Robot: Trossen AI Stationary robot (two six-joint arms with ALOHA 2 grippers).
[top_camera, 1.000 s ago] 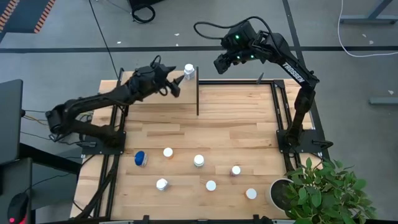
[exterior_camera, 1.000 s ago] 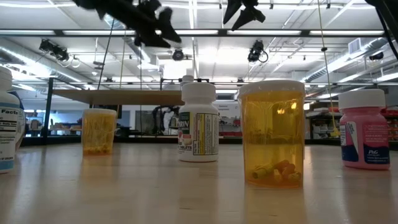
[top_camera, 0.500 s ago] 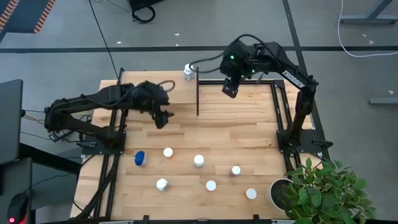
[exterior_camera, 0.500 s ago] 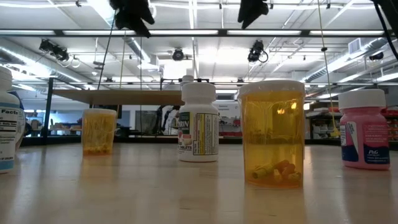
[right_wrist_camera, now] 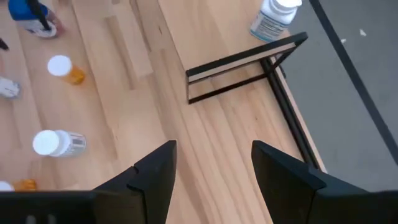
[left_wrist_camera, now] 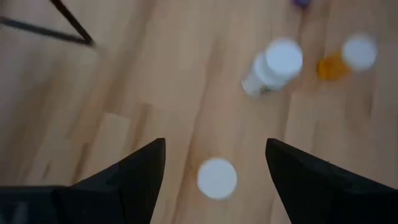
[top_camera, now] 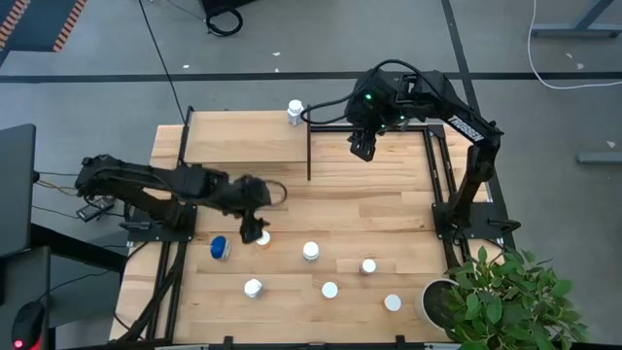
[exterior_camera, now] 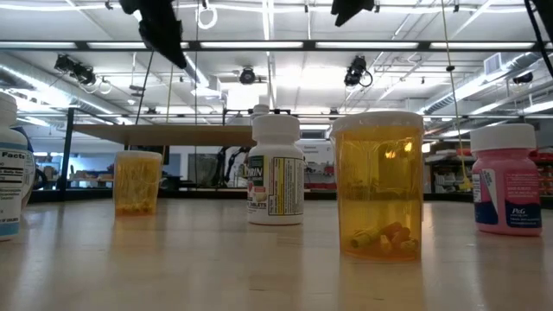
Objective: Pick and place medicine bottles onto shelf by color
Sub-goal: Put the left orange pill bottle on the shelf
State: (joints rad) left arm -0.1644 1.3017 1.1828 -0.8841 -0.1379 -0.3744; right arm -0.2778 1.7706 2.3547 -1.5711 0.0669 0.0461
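The shelf point(top_camera: 243, 136) stands at the table's far left, with one white bottle point(top_camera: 294, 112) upright on its far right corner. Several medicine bottles stand upright on the near half of the table, among them a blue-capped one point(top_camera: 220, 248) and an orange white-capped one point(top_camera: 263, 238). My left gripper point(top_camera: 255, 233) hangs open, tipped downward, well above that orange bottle. In the left wrist view its white cap point(left_wrist_camera: 217, 178) shows between the fingers, below them and apart. My right gripper point(top_camera: 362, 148) is open and holds nothing, high over the table right of the shelf.
More white-capped bottles point(top_camera: 310, 251) point(top_camera: 368, 265) point(top_camera: 253, 288) stand in loose rows toward the near edge. A potted plant point(top_camera: 505, 297) sits at the near right corner. Black frame rails point(top_camera: 437, 175) run along the table's left and right sides. Bare wood lies between shelf and bottles.
My left gripper has swung from the shelf's far right corner toward the table's near edge, sinking a little and tipping downward, and stays open. My right gripper has come from beyond the far edge in over the table, right of the shelf. The white bottle stays on the shelf.
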